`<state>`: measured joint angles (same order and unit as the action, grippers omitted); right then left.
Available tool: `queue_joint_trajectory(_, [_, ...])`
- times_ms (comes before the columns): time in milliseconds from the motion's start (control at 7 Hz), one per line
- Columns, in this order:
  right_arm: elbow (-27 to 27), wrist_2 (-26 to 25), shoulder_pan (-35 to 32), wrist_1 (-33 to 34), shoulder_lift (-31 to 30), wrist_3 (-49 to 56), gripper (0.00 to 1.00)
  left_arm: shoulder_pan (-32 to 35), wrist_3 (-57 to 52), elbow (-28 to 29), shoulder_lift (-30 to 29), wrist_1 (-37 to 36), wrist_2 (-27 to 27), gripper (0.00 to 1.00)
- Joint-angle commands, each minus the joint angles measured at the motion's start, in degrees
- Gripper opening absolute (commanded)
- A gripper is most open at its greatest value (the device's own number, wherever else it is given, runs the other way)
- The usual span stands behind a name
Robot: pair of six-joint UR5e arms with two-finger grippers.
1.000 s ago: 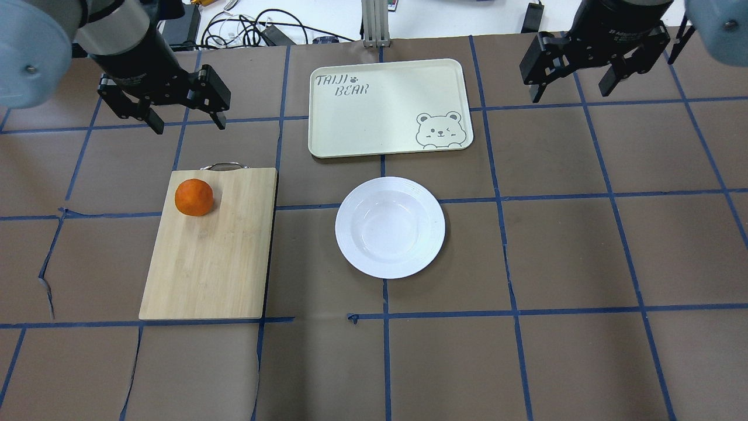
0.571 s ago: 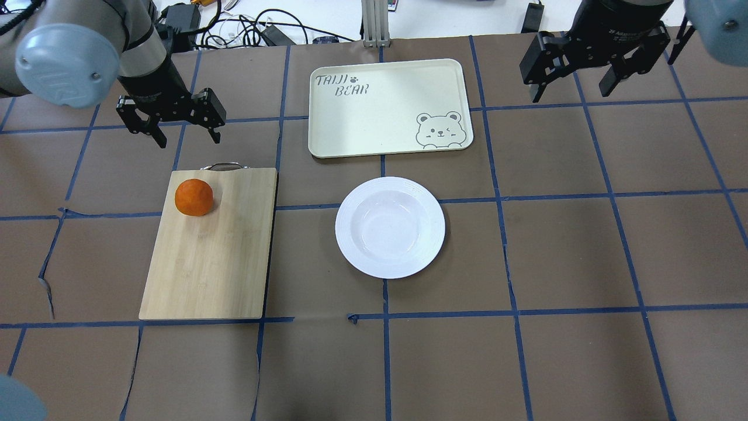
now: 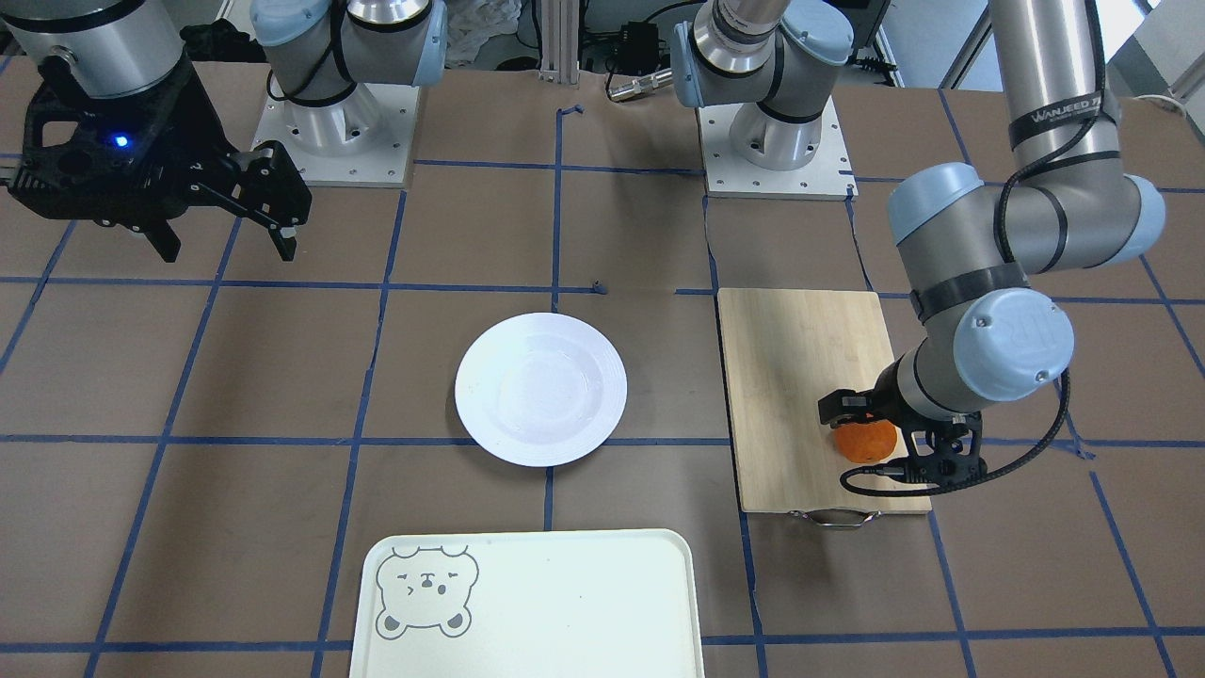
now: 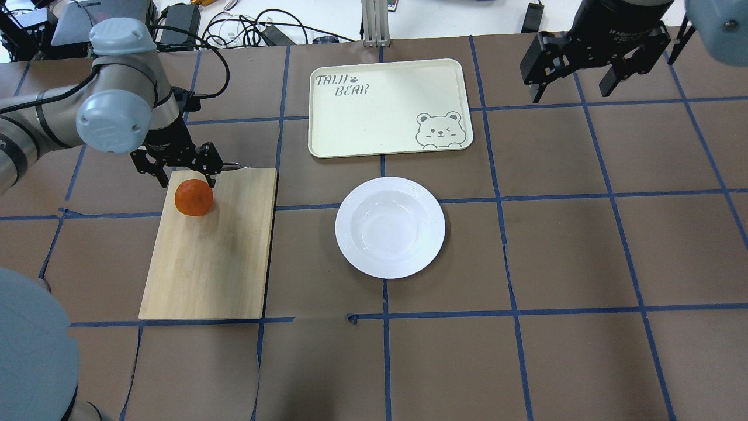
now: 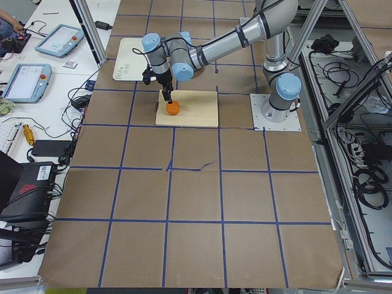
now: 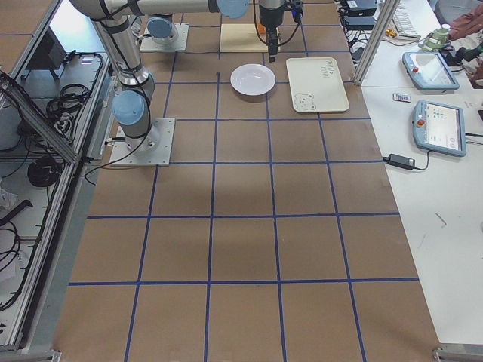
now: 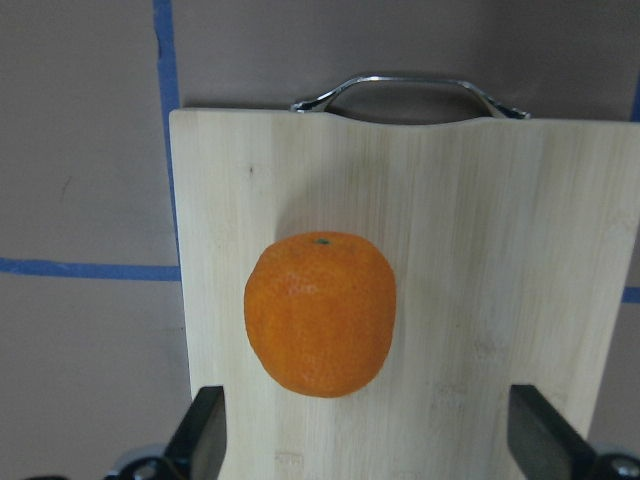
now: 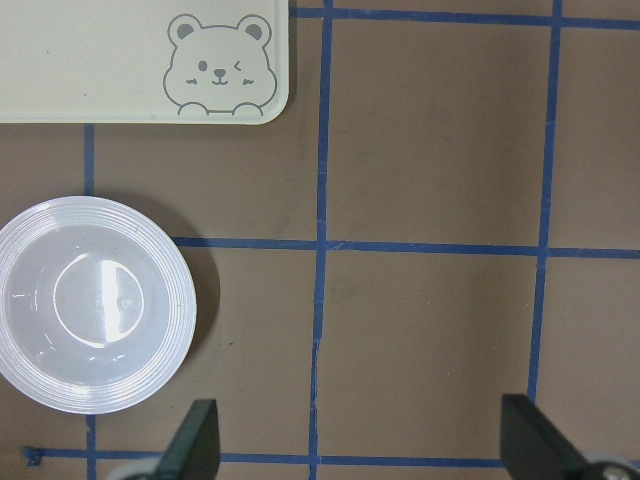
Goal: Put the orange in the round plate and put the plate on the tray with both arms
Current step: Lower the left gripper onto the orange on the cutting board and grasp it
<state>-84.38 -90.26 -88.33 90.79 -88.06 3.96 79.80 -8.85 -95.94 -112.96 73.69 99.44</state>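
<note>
The orange (image 4: pixel 193 197) rests near the handle end of a bamboo cutting board (image 4: pixel 216 257). My left gripper (image 4: pixel 184 174) hangs open just above and behind it; in the left wrist view the orange (image 7: pixel 320 313) lies just ahead of the two spread fingertips (image 7: pixel 205 440). The white round plate (image 4: pixel 390 227) lies bare at the table's middle. Beyond it lies the cream tray (image 4: pixel 374 117) with the bear face. My right gripper (image 4: pixel 571 90) hovers open high over the far right, holding nothing. Facing the robot, the orange (image 3: pixel 866 441) shows under the left gripper (image 3: pixel 890 438).
The board's metal handle (image 7: pixel 408 90) points toward the table's far edge. Blue tape lines grid the brown table cover. Cables and equipment lie beyond the far edge. Both arm bases (image 3: pixel 772 141) stand on plates at the robot's side.
My left arm has come down and toward the orange, from beyond the board to right over its handle end, gripper still open. The right arm, plate, tray and orange have not moved.
</note>
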Motion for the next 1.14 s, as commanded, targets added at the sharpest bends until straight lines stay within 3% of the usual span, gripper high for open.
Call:
queue_joint_trajectory(0, [0.0, 0.0, 0.0, 0.0, 0.0, 0.0, 1.00, -0.2, -1.2, -0.7, -3.1, -2.2, 1.4, 1.00])
queue_joint_trajectory(286, [0.0, 0.0, 0.0, -0.1, 0.0, 0.1, 1.00, -0.2, -2.1, -0.6, -4.5, -3.6, 1.6, 1.00])
queue_joint_trajectory(429, [0.0, 0.0, 0.0, -0.1, 0.0, 0.1, 1.00, -0.2, -3.0, -0.5, -4.7, -4.4, 1.6, 0.44])
queue_joint_trajectory(571, [0.0, 0.0, 0.0, -0.1, 0.0, 0.1, 1.00, -0.2, -3.1, -0.6, -4.8, -4.6, 1.4, 0.04])
queue_joint_trajectory(714, [0.0, 0.0, 0.0, -0.1, 0.0, 0.1, 1.00, -0.1, -2.8, 0.0, -4.4, -4.6, 1.1, 0.00])
queue_joint_trajectory(1000, [0.0, 0.0, 0.0, -0.1, 0.0, 0.1, 1.00, 2.0, 7.4, 3.2, -2.7, -0.9, -6.8, 0.00])
